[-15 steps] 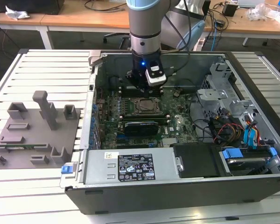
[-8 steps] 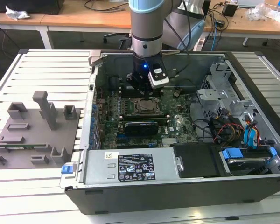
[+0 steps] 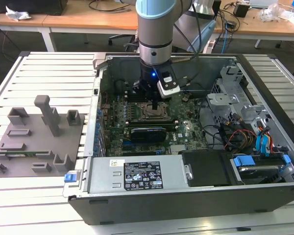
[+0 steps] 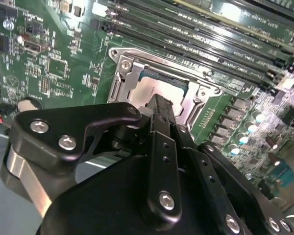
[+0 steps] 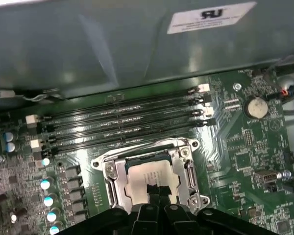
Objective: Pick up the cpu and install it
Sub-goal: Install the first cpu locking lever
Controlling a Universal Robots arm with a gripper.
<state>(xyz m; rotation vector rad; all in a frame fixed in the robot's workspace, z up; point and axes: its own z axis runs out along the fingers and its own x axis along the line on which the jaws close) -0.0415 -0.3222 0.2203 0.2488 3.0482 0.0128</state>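
Silver-white, the cpu (image 5: 149, 178) lies flat inside the socket frame (image 5: 110, 178) on the motherboard (image 5: 245, 152). The black gripper (image 5: 156, 192) stands right above it, jaws drawn close together, apparently touching its top; whether they grip it I cannot tell. Beyond the socket run memory slots (image 5: 122, 120).

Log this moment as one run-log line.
gripper: at cpu | cpu: in socket on motherboard | fingers: narrow
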